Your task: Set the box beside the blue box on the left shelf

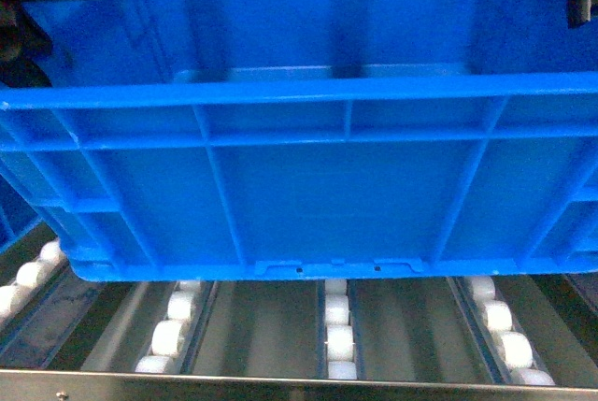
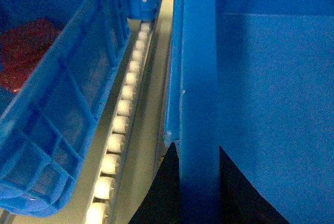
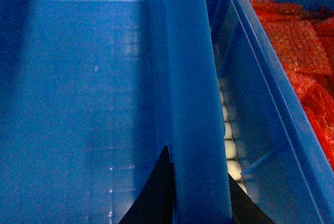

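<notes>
The box (image 1: 308, 195), a big open-top blue crate, fills the head view, its ribbed near wall facing me over the left shelf's white rollers (image 1: 338, 336). I cannot tell whether its base touches them. My left gripper (image 2: 195, 148) is shut on the box's left rim (image 2: 198, 78), one black finger on each side. On the right rim (image 3: 190, 78) my right gripper (image 3: 197, 164) is shut the same way. A blue box (image 2: 62, 104) holding something red (image 2: 23, 51) stands just left, across a roller row (image 2: 125, 109).
Another blue crate (image 3: 261, 104) full of orange-red bags (image 3: 297, 41) stands close on the right, with a narrow roller strip (image 3: 228, 135) between. The shelf's steel front rail (image 1: 280, 384) runs along the bottom of the head view.
</notes>
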### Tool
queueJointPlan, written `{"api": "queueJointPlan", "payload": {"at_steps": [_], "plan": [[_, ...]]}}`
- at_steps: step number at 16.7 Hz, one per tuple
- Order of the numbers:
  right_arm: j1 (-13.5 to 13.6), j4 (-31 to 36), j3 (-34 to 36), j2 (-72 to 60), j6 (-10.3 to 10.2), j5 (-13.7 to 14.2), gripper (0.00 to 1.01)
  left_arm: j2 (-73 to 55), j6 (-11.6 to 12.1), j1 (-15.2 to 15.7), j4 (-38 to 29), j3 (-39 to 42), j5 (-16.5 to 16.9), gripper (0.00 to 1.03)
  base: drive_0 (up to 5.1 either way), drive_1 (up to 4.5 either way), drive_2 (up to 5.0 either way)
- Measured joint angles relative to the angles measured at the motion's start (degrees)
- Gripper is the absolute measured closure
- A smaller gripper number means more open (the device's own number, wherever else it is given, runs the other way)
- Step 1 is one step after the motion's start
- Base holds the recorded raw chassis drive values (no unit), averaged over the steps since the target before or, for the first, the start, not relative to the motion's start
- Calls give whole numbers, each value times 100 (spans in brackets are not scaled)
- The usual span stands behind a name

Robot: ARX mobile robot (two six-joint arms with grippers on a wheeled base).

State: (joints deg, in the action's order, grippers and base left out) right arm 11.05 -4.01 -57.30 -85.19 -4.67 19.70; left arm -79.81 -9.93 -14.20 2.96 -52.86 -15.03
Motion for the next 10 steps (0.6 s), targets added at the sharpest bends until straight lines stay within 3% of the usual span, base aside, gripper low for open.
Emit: {"api": "queueJointPlan", "payload": {"at_steps": [3, 6, 10], "plan": [[-72, -704, -175, -236, -52, 0, 91, -411, -48, -138, 61, 2, 70, 94, 0, 0, 0], [-94, -935, -175, -511, -343, -210, 91, -695, 94, -140, 37, 4, 9, 94, 0, 0, 0], [-85, -1154, -151, -693, -463, -203, 91, -981, 144, -122, 57, 4, 111, 94, 0, 0, 0]]}}
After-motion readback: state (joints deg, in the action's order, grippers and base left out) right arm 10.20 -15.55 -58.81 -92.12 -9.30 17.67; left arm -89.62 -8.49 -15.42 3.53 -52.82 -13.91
